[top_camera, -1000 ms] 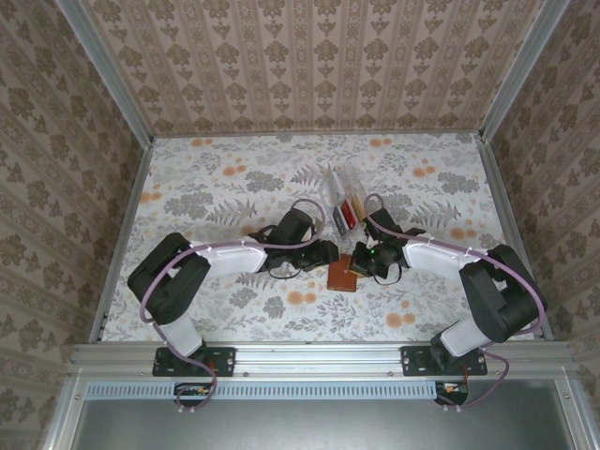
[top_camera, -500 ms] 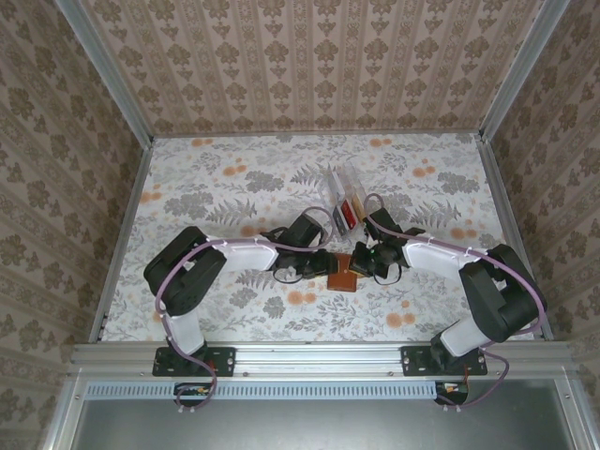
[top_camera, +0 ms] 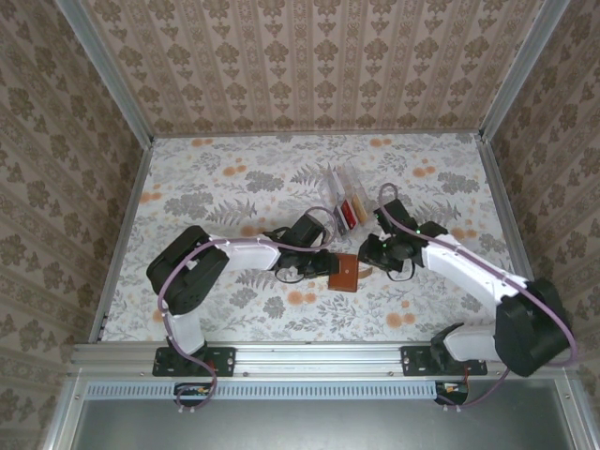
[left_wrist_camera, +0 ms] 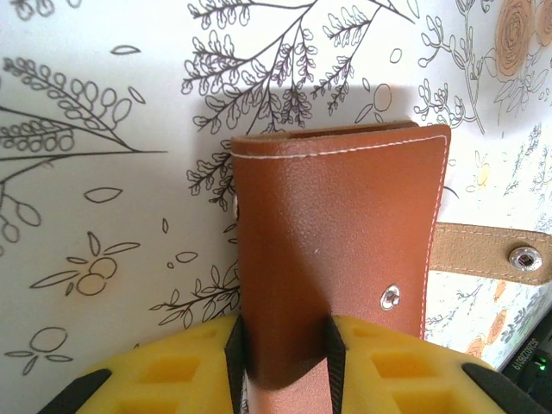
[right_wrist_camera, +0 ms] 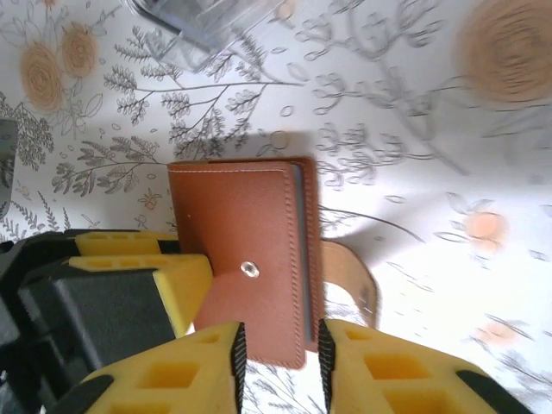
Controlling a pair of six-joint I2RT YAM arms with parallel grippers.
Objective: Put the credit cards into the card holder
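On the floral table (top_camera: 225, 187), the card holder (left_wrist_camera: 336, 250) lies folded, its snap tab (left_wrist_camera: 487, 254) hanging loose. The left gripper (left_wrist_camera: 285, 345) is clamped on one end. The right gripper (right_wrist_camera: 280, 349) hovers over it, fingers slightly parted. The credit cards (top_camera: 348, 213) sit just beyond it in a clear case (top_camera: 337, 186).

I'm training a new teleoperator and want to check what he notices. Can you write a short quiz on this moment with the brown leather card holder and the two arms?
1. True or false: the brown leather folding card holder lies spread open with its card slots showing.
2. Which gripper is clamped on the card holder? A) left B) right C) both
3. Fill the gap: the red-orange credit cards sit in a clear plastic ____ beyond the holder.

Key
1. False: it is folded shut.
2. A: the left gripper pinches it between its yellow fingers.
3. box: the clear plastic box.
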